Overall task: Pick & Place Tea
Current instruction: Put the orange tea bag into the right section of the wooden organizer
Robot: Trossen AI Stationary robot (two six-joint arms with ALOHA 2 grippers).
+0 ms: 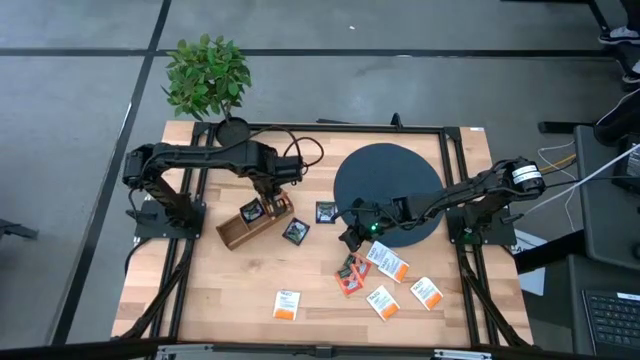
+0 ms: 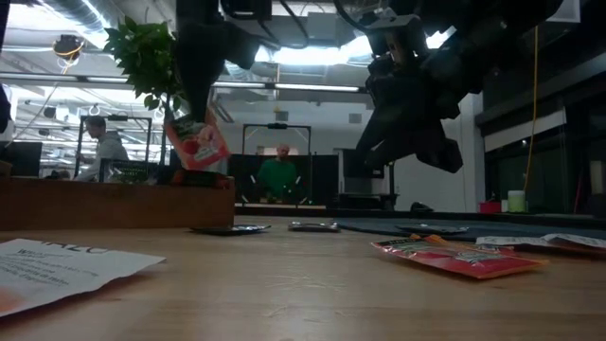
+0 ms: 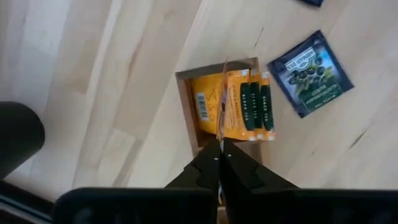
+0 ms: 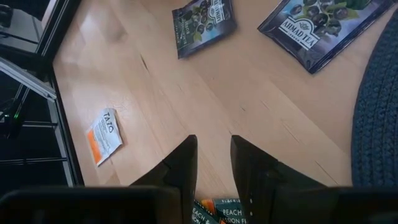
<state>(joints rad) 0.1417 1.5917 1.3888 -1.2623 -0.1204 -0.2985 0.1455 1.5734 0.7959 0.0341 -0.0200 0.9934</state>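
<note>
Left gripper [image 1: 270, 203] over the brown wooden divided box [image 1: 238, 232]; fingers [image 3: 208, 163] pressed together on the edge of a red-orange tea sachet [image 3: 242, 112], which hangs above an end compartment already holding several yellow-orange sachets [image 3: 204, 107]. Right gripper [image 1: 352, 234] hovers at the near rim of the large dark round disc [image 1: 385, 178], fingers [image 4: 185, 163] apart, nothing between them. Two dark blue-black sachets [image 1: 295, 231] lie on the light wooden table [image 1: 210, 290] between box and disc. Red-orange pair [image 1: 351, 273] and white, orange-banded sachets [image 1: 286, 304] scattered nearer the front edge.
</note>
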